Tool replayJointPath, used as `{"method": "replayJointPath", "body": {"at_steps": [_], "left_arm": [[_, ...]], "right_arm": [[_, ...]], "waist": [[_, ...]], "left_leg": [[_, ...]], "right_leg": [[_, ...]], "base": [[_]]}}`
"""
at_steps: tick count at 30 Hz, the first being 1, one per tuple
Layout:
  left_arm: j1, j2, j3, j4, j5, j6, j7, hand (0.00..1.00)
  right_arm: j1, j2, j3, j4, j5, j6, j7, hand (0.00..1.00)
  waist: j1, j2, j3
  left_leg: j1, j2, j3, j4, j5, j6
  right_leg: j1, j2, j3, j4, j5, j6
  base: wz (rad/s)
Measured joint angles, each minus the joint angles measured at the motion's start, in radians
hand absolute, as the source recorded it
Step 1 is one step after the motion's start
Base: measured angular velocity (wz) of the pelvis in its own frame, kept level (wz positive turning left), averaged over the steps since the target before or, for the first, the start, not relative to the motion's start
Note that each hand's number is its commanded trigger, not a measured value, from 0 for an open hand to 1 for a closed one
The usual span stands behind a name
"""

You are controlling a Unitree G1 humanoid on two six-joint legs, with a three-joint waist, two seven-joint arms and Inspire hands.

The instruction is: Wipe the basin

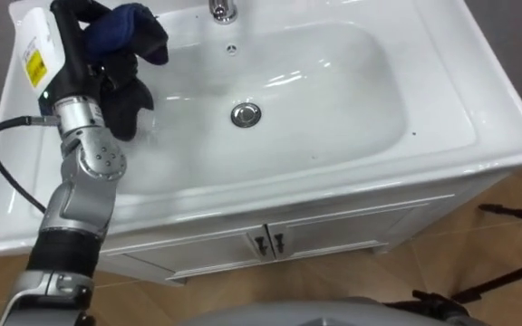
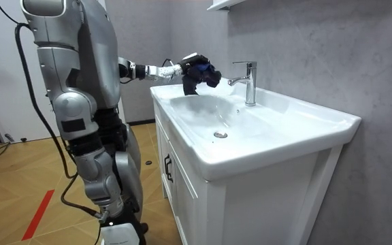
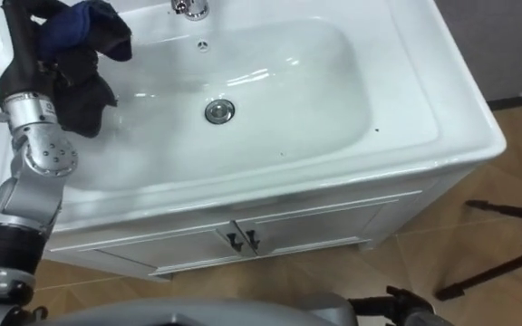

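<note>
Left hand (image 1: 69, 41), fingers curled round dark blue cloth (image 1: 132, 34), held over the basin (image 1: 352, 91) at its left rear near tap (image 1: 223, 9); best lowered flat, wiped in overlapping strokes toward drain (image 1: 246, 114)

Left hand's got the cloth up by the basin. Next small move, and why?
Probably lower the left hand so the cloth meets the basin wall: the room view shows it hanging over the rim, apparently not pressed on the surface.
</note>
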Motion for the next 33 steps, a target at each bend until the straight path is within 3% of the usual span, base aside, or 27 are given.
{"method": "replayJointPath", "body": {"at_steps": [5,14,22,27,33], "left_arm": [[0.006,0.003,0.045,0.003,0.000,0.000,0.021,1.00],[0.109,0.004,0.067,0.018,0.000,0.025,0.036,1.00],[0.125,0.005,0.071,0.022,0.000,0.051,0.036,1.00],[0.125,0.005,0.071,0.050,0.008,0.057,0.036,1.00],[0.125,0.005,0.088,0.051,0.028,0.096,0.037,1.00]], "right_arm": [[0.013,-0.003,-0.021,-0.004,-0.024,0.002,-0.002,0.00],[0.040,-0.008,-0.042,-0.048,-0.051,0.010,-0.010,0.00],[0.079,-0.022,-0.042,-0.077,-0.051,0.010,-0.020,0.00],[0.079,-0.020,-0.042,-0.074,-0.048,0.012,-0.027,0.00],[0.087,-0.017,-0.042,-0.080,-0.044,0.050,-0.047,0.00]], "waist": [[0.017,0.003,-0.0003],[0.020,0.016,-0.0043],[0.044,0.038,-0.0077],[0.042,0.039,-0.0069],[0.042,0.039,-0.0075]], "left_leg": [[0.000,-0.001,-0.006,0.000,-0.001,-0.001],[-0.001,-0.001,-0.011,-0.001,-0.002,-0.002],[0.011,-0.003,-0.031,-0.003,-0.006,-0.004],[0.011,-0.003,-0.030,-0.002,-0.006,-0.004],[0.007,-0.005,-0.030,-0.002,-0.006,-0.003]], "right_leg": [[0.003,0.000,-0.003,0.000,0.000,0.000],[0.005,0.000,-0.013,0.001,-0.001,0.001],[0.023,0.001,-0.018,-0.001,-0.002,0.002],[0.022,0.000,-0.018,-0.001,-0.003,0.003],[0.019,-0.002,-0.022,0.000,-0.008,0.004]], "base": [[0.03],[0.03],[0.03],[0.00],[0.01]]}}
